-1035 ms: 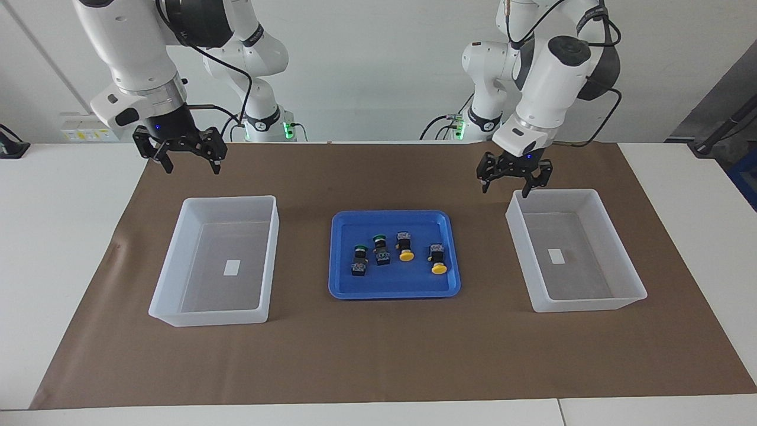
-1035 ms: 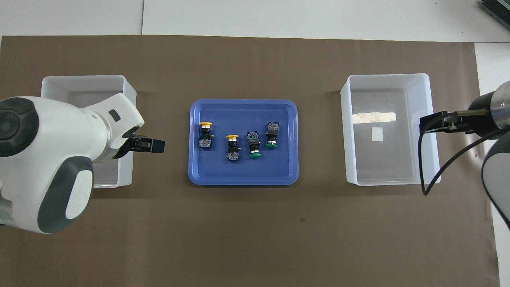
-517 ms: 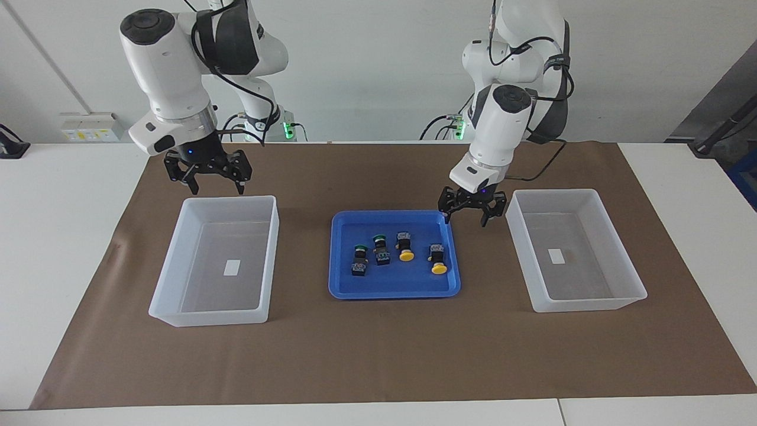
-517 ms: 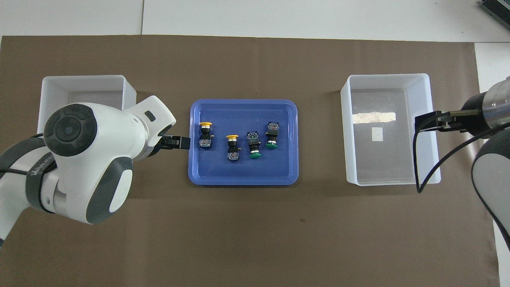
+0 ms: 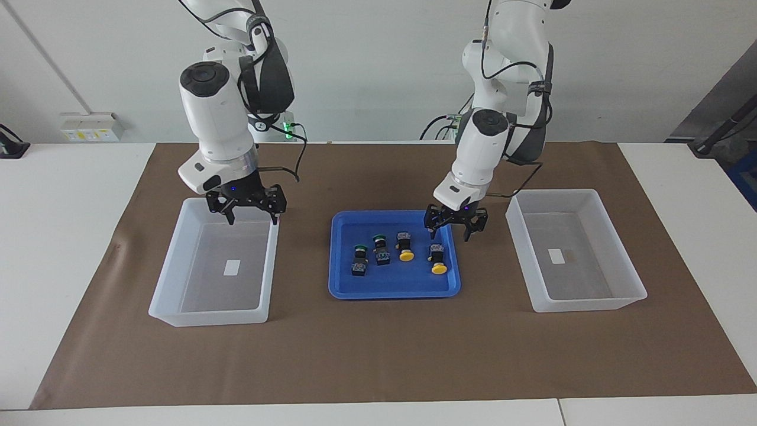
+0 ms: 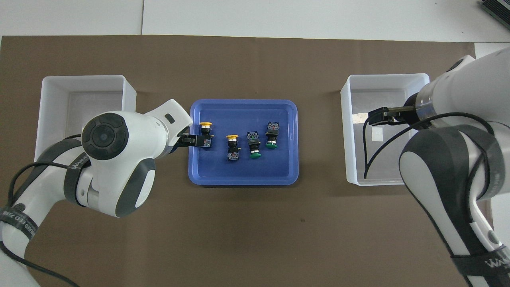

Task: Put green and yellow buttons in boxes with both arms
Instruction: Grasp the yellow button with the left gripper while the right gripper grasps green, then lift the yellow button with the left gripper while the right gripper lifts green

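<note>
Over the blue tray [image 5: 343, 290], my left gripper [image 5: 453, 225] hangs open above the outermost yellow button [image 5: 438, 260]; right gripper [image 5: 251, 209], spread, over its box [image 5: 171, 284]. Risk: knocking that button.

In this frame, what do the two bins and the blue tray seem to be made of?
Both bins look like translucent white plastic: the brown mat shows faintly through their floors, and one floor glints in the overhead view. The blue tray is probably opaque moulded plastic with a smooth, slightly glossy finish and rounded corners.
</note>
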Motion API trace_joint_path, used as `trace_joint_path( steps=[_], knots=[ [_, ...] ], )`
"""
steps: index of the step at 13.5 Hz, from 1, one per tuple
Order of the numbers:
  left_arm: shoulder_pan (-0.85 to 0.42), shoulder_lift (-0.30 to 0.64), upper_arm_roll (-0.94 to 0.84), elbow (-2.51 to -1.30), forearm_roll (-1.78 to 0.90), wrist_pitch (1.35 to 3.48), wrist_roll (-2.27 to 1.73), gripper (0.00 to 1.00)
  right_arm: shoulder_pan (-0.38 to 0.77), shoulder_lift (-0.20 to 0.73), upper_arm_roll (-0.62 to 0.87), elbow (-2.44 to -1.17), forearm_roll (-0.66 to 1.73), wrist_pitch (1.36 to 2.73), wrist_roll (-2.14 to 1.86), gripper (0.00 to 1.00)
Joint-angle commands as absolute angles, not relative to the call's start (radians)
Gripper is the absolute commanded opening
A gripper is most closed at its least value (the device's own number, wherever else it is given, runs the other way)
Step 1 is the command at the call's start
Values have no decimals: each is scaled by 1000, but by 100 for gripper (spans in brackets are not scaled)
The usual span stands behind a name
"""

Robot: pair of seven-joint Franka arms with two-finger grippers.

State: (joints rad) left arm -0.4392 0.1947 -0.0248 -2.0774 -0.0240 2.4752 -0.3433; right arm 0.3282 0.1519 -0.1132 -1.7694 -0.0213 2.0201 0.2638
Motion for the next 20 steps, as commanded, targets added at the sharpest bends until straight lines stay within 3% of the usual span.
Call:
trace_joint_path(
  steps=[1, 2, 11, 12, 15, 16, 17, 18, 20],
  knots=[
    [-477, 251, -8, -2063, -14, 2522, -406, 81, 371, 219, -114, -1763, 31, 2107, 331, 100],
    [-482, 267, -8, -2050, -11, 2522, -438, 75, 382, 239, -114, -1763, 53, 2137, 353, 100],
    [-492, 310, -8, -2049, -9, 2579, -479, 75, 509, 339, -112, -1761, 110, 2313, 434, 100],
    [-494, 320, -8, -2049, -9, 2583, -479, 71, 512, 353, -100, -1761, 110, 2324, 436, 100],
    [-494, 322, -9, -2052, -9, 2582, -480, 44, 538, 406, -94, -1761, 109, 2377, 466, 100],
    [-494, 321, -9, -2054, -9, 2574, -480, 32, 545, 425, -94, -1761, 109, 2390, 471, 100],
    [-494, 318, -8, -2052, -9, 2563, -482, 11, 557, 439, -94, -1761, 109, 2407, 489, 100],
    [-488, 302, -8, -2051, -9, 2548, -483, 0, 571, 452, -94, -1761, 109, 2417, 500, 100],
    [-474, 215, 1, -2052, -8, 2489, -476, 0, 572, 463, -94, -1763, 107, 2428, 494, 100]
  ],
)
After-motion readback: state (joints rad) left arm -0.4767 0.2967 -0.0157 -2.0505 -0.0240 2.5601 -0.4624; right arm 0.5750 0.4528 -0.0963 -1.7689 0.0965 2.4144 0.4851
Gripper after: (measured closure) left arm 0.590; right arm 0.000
